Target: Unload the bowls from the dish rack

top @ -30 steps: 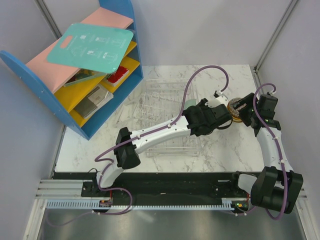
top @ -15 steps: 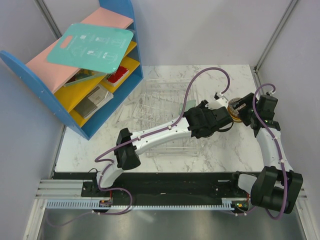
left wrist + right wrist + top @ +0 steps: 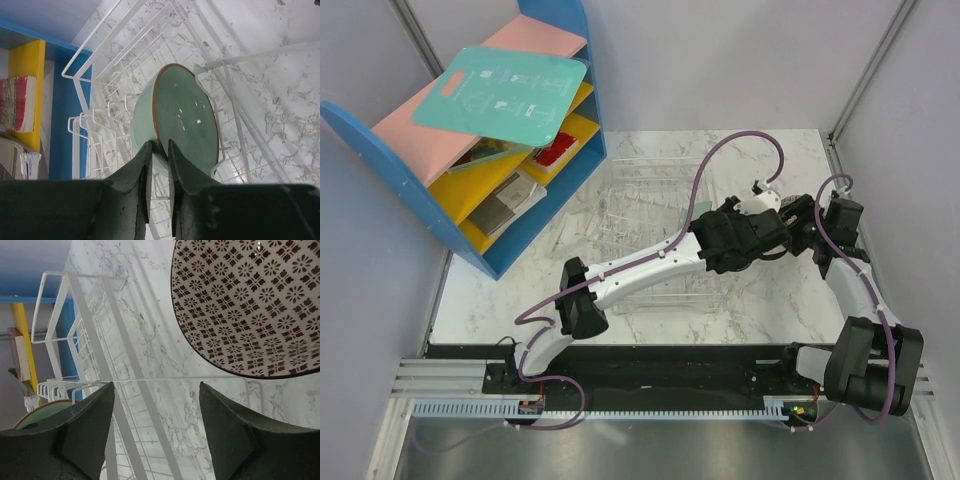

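Note:
My left gripper is shut on the rim of the pale mint green bowl, which stands on edge over the wire dish rack. One finger is inside the rim and one outside. In the top view the rack lies mid-table and the left wrist hides the mint bowl. My right gripper is open and empty, just right of the rack's end. A cream bowl with a brown floral pattern sits on the marble beside it. The mint bowl also shows in the right wrist view. The other bowls are hidden.
A blue-and-yellow shelf unit with a teal board on top stands at the back left, close to the rack. Grey walls enclose the marble table. The two arms crowd each other at the rack's right end.
The left arm has barely moved, with the mint bowl's rim between its fingers. The right gripper has shifted left and slightly to the front, and now covers the patterned bowl in the top view.

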Robot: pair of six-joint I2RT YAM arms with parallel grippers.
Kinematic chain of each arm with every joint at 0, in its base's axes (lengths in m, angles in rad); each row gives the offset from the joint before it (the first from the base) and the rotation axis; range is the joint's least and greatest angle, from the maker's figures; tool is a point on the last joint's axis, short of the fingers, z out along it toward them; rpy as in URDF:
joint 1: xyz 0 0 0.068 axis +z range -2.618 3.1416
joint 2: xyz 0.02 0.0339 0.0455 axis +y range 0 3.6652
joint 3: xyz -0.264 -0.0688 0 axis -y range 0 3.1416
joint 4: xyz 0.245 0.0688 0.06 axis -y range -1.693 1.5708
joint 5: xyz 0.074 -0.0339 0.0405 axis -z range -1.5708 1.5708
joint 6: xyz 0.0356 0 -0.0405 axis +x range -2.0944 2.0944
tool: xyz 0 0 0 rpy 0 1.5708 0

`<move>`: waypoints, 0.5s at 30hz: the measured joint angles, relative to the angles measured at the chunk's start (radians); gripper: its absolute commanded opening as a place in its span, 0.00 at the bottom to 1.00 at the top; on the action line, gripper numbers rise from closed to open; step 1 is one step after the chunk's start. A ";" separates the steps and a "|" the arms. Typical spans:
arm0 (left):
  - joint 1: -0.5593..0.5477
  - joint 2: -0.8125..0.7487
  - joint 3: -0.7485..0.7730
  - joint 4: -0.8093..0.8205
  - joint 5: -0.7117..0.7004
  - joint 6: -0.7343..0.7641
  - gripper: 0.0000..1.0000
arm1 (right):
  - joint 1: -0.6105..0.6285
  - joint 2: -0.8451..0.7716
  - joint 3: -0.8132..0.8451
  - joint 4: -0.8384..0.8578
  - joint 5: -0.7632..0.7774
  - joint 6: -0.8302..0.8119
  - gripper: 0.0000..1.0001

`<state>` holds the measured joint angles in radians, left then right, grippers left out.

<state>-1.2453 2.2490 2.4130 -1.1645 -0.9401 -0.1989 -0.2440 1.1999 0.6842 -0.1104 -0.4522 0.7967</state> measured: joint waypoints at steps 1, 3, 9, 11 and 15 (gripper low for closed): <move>0.000 0.000 0.003 0.000 -0.002 0.002 0.02 | 0.000 0.003 -0.003 0.000 -0.003 -0.001 0.76; 0.000 0.000 0.004 0.001 -0.006 0.005 0.02 | 0.000 0.009 -0.004 0.000 -0.006 -0.004 0.76; 0.000 0.000 0.005 0.003 -0.044 0.011 0.02 | 0.000 0.013 -0.004 0.000 -0.014 -0.008 0.75; 0.000 0.000 0.005 0.003 -0.058 0.018 0.02 | 0.000 0.013 -0.004 0.000 -0.014 -0.008 0.76; 0.000 0.000 0.005 0.006 -0.077 0.031 0.02 | 0.000 0.013 -0.004 0.000 -0.014 -0.008 0.76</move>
<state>-1.2449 2.2486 2.4176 -1.1584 -1.0168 -0.1684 -0.2440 1.2125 0.6800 -0.1104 -0.4660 0.7887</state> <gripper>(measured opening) 0.166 0.757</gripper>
